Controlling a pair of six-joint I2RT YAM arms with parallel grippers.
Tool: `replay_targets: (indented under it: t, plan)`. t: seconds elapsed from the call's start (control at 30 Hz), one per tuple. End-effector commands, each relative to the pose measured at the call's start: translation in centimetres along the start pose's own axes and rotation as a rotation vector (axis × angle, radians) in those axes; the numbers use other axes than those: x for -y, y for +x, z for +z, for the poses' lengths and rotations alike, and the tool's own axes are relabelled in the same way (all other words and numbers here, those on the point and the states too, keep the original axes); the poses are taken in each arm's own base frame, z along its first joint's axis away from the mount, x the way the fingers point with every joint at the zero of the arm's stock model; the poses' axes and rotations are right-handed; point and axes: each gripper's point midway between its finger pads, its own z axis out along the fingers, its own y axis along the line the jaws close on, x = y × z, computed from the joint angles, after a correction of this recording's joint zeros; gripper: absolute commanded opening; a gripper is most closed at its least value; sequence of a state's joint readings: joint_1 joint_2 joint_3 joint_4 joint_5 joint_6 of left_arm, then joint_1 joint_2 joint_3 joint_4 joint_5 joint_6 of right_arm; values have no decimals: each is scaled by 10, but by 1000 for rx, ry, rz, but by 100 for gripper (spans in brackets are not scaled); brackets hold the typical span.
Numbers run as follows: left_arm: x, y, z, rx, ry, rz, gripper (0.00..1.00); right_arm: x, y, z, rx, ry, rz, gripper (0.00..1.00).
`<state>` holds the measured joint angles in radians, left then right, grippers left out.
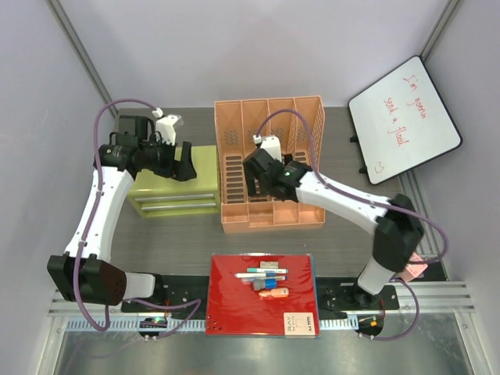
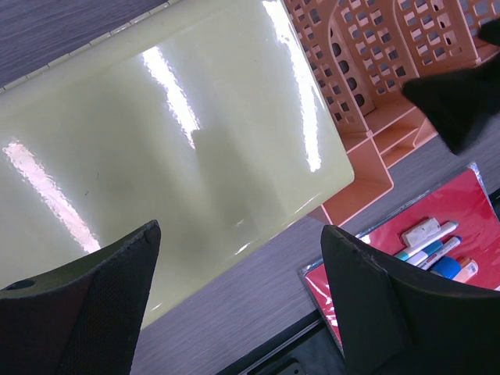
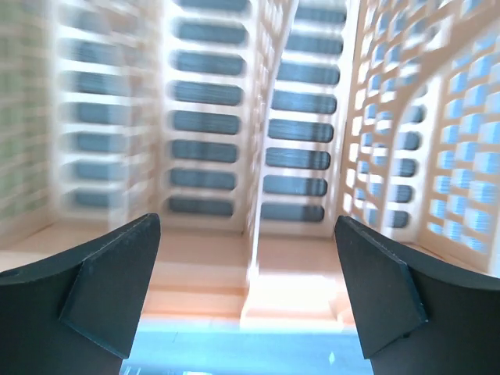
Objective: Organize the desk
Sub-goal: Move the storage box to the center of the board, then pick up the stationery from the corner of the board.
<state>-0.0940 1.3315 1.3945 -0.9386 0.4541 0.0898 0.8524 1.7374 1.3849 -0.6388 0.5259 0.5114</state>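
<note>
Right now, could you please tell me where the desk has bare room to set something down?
Bare desk lies between the green cabinet, the orange rack and the red folder. The folder has a few pens on it. The right arm overhangs the rack.

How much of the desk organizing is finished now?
Done: nothing I can confirm; the orange rack looks empty. In hand: nothing; left claw open above the green cabinet, right claw open over the rack. Left: the markers lying on the red folder at the near edge of the desk.
</note>
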Motion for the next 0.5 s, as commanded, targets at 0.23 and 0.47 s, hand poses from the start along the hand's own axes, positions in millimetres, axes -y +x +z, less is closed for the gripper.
replay_targets:
  t: [0.23, 0.47]
  plan:
    - [2, -4, -15, 46, -22, 37, 84, -10, 94, -138, -46, -224, -222, 100]
    - [2, -2, -13, 41, -14, 27, 84, -22, 180, -156, -174, -306, -229, 81]
